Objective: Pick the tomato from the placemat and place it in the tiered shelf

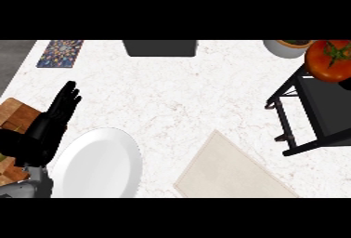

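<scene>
White marbled surface; the tomato shows far right at the top of the black tiered shelf. The placemat lies nearer. My left hand, fingers straight and relaxed, is far left, well apart from the tomato.

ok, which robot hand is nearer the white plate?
Left, as far as shown. The left robot hand rests open beside the white plate's left rim; the right robot hand is only just in view at the right edge, by the tomato.
</scene>
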